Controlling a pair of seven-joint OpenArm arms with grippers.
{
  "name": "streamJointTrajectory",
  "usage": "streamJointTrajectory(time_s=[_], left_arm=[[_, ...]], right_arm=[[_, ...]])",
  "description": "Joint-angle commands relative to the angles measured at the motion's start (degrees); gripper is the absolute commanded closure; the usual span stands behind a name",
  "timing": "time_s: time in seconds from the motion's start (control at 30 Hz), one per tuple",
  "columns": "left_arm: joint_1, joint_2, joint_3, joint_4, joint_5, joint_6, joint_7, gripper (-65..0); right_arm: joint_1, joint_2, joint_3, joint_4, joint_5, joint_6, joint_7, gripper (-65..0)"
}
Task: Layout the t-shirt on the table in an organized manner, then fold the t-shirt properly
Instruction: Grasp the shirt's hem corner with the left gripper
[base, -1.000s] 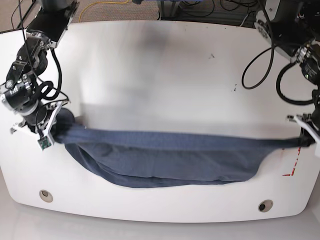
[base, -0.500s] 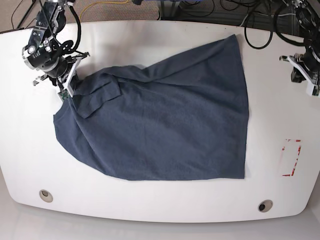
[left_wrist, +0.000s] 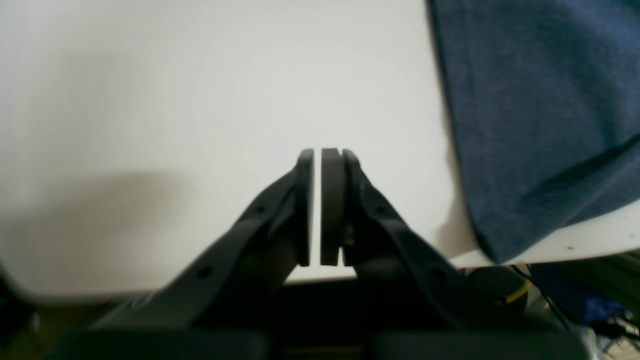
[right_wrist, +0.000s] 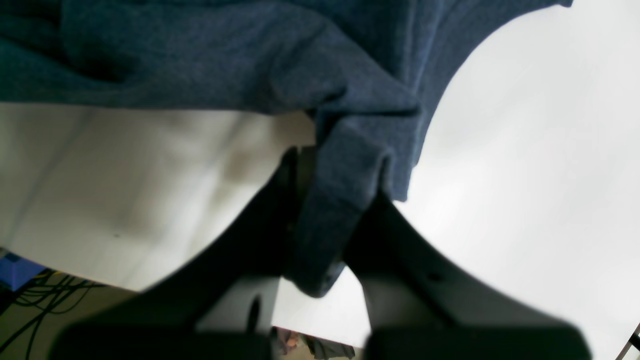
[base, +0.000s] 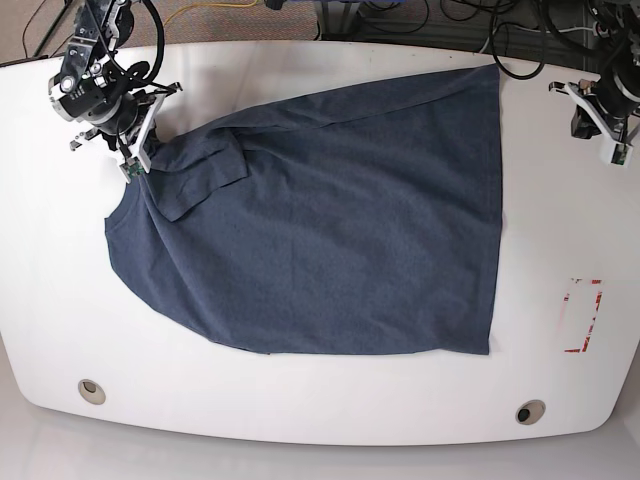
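Note:
The dark blue t-shirt (base: 320, 210) lies spread over most of the white table (base: 300, 400), with one sleeve folded over near the far left. My right gripper (base: 138, 160) is at that far left corner, shut on a bunched fold of the t-shirt (right_wrist: 225, 60); in the right wrist view the cloth is wedged at the right gripper (right_wrist: 340, 165). My left gripper (base: 598, 118) hovers at the far right, apart from the cloth. In the left wrist view the left gripper (left_wrist: 320, 152) is shut with nothing in it, and the t-shirt (left_wrist: 540, 125) lies off to its side on the table (left_wrist: 175, 100).
A small red-outlined rectangle (base: 583, 316) marks the table's right side. Two round grommet holes (base: 91, 390) (base: 530, 411) sit near the front edge. Cables hang beyond the far edge.
The t-shirt went from a band stretched between both grippers near the front to lying spread across the table. My left gripper has let go of it; the far right corner slid further back and right.

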Motion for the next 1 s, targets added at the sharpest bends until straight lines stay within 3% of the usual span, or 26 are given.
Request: streamJointTrajectory(time_s=[0.0,0.27,0.63,0.97], left_arm=[[-2.36,-0.67,2.70,0.92,-1.32,-0.16,-1.39,-0.3],[-2.71,-0.50,12.46,0.83,-1.32,-0.16,-1.30,-1.0],[-2.18,2.84,14.48,0.83,-1.32,-0.16,4.59,-29.0],[2.30,2.76,14.57,0.83,-1.23,-0.16,4.59,-37.9]], right_arm=[[0.44,0.63,0.31,1.05,0.34,-0.10,0.72,0.0],[1.49,0.72,0.31,1.05,0.34,-0.10,0.72,0.0],[2.37,0.81,0.31,1.05,0.34,-0.10,0.72,0.0],[2.46,0.81,0.31,1.05,0.34,-0.10,0.72,0.0]])
